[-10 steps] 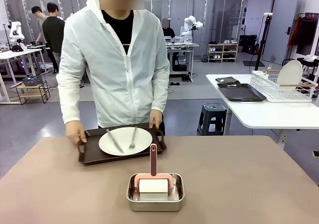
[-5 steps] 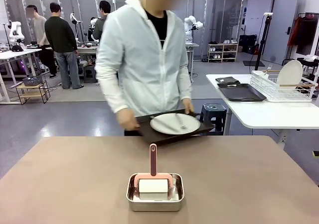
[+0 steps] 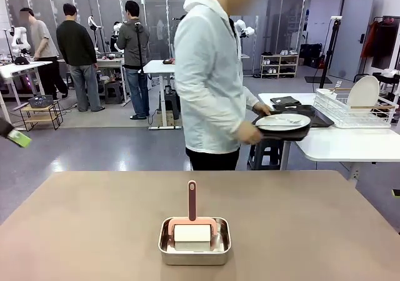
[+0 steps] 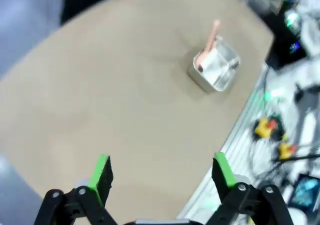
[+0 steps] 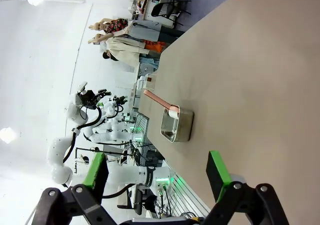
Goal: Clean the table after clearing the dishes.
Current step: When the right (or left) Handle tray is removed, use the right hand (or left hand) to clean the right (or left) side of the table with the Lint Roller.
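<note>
Table [image 3: 94, 231] top carries a steel pan [image 3: 194, 251] near the middle of its near edge, and a pink-handled roller [image 3: 192, 221] rests in the pan with its handle pointing toward the far side. Well beyond the far edge, a person [image 3: 209, 75] stands turned toward a white table [image 3: 337, 145], holding in both hands a dark tray [image 3: 284, 133] that bears a white plate [image 3: 282, 121]. The tray hangs over the white table's near corner, beside a wire rack [image 3: 350, 112]. Left gripper [image 4: 162, 172] hovers high above the brown table, released, with nothing between its green pads. Right gripper [image 5: 157, 172] is likewise spread wide and grasps nothing, with the pan ahead of it.
</note>
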You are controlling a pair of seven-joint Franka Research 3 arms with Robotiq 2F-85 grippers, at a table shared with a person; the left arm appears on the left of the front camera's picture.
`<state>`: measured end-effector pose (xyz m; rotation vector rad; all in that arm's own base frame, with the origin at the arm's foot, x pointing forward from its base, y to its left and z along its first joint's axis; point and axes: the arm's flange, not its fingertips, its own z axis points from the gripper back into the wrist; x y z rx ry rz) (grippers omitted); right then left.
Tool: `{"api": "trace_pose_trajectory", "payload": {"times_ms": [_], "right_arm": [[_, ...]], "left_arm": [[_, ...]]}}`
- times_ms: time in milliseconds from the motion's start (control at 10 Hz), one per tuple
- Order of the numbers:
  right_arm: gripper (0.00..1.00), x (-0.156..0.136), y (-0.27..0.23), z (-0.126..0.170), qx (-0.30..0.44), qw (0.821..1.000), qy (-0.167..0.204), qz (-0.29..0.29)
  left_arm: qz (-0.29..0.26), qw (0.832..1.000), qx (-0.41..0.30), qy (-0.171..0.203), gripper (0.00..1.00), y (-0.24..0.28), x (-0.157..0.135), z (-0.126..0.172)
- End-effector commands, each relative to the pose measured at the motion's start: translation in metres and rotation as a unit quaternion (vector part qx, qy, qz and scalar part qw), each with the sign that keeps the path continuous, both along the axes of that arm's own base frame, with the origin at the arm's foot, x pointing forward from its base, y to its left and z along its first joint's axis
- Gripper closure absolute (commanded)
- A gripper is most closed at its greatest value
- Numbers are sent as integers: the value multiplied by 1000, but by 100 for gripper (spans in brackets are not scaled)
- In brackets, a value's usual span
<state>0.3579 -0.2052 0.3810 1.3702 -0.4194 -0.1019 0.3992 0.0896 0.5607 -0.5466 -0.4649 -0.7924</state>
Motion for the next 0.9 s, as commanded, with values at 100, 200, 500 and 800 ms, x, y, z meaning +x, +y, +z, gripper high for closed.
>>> {"api": "trace_pose_trajectory", "payload": {"times_ms": [100,200,500,800], "right_arm": [[0,-3,0,1,-3,1000,-8,6],[0,-3,0,1,-3,1000,-8,6],[0,-3,0,1,-3,1000,-8,6],[0,-3,0,1,-3,1000,-8,6]], "left_arm": [[-167,974,120,-95,0,-103,-16,-23],[-207,962,145,-102,0,-135,-24,-33],[-255,942,176,-127,0,-185,-32,-50],[-264,942,173,-110,0,-200,-32,-49]]}}
